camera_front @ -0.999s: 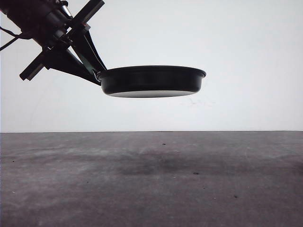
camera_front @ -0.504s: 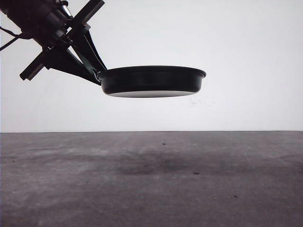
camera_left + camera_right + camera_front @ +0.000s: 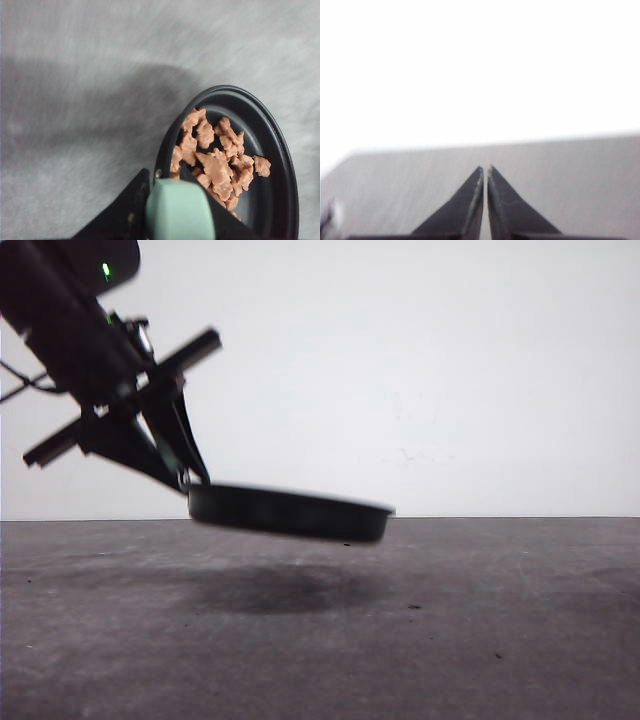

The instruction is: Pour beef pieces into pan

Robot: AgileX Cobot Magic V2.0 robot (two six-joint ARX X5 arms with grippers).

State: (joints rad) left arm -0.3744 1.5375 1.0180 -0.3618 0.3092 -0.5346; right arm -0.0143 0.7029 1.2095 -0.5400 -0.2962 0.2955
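Observation:
The black pan (image 3: 290,512) hangs just above the grey table, tilted down to the right. My left gripper (image 3: 185,478) is shut on its mint-green handle (image 3: 181,210). In the left wrist view the pan (image 3: 280,165) holds a low heap of orange-brown beef pieces (image 3: 215,160). My right gripper (image 3: 485,168) is shut with nothing between its fingers, over bare table.
The grey table (image 3: 400,640) stretches across the front view, with the pan's shadow (image 3: 280,590) under it. A white wall (image 3: 450,360) stands behind the table's far edge.
My left arm has come down and slightly left with the pan, from well above the table's far edge to just over the surface. The pan now tilts down at its right side.

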